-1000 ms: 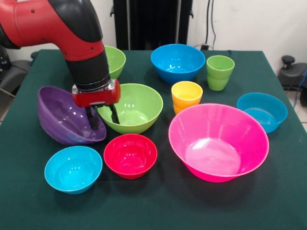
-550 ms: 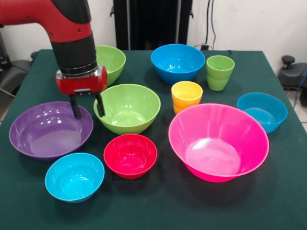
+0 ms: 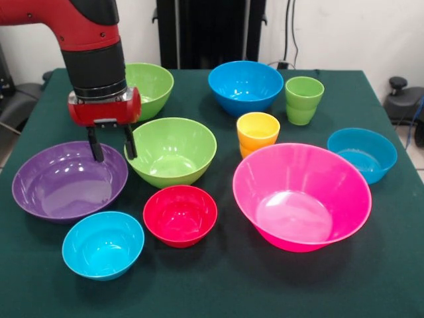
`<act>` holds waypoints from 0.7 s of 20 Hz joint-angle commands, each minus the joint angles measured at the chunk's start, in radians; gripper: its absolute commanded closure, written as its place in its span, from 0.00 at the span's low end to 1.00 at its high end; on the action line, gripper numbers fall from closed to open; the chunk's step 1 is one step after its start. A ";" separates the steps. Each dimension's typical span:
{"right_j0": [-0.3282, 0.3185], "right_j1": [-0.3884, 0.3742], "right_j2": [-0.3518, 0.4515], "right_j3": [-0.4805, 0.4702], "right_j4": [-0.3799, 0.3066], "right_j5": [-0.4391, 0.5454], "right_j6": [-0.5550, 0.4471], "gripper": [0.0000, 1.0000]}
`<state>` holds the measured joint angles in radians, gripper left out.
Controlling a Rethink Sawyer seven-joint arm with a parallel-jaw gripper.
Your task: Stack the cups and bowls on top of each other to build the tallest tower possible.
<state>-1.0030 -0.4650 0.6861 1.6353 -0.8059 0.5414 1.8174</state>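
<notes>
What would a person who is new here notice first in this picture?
Probably the big pink bowl, the largest thing on the green table, lying at the front right. Next comes the red and black arm, whose open gripper hangs over the far rim of the purple bowl at the left. Around them smaller bowls and two cups stand apart, none stacked.
</notes>
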 commanded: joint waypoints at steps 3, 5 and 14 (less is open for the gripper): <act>0.010 0.021 -0.018 -0.006 -0.013 0.072 -0.165 0.00; 0.012 0.023 -0.012 -0.014 -0.007 0.078 -0.168 0.00; 0.004 -0.035 0.025 -0.021 0.054 0.150 -0.212 0.00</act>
<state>-1.0092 -0.4909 0.6891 1.6356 -0.7625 0.5753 1.8174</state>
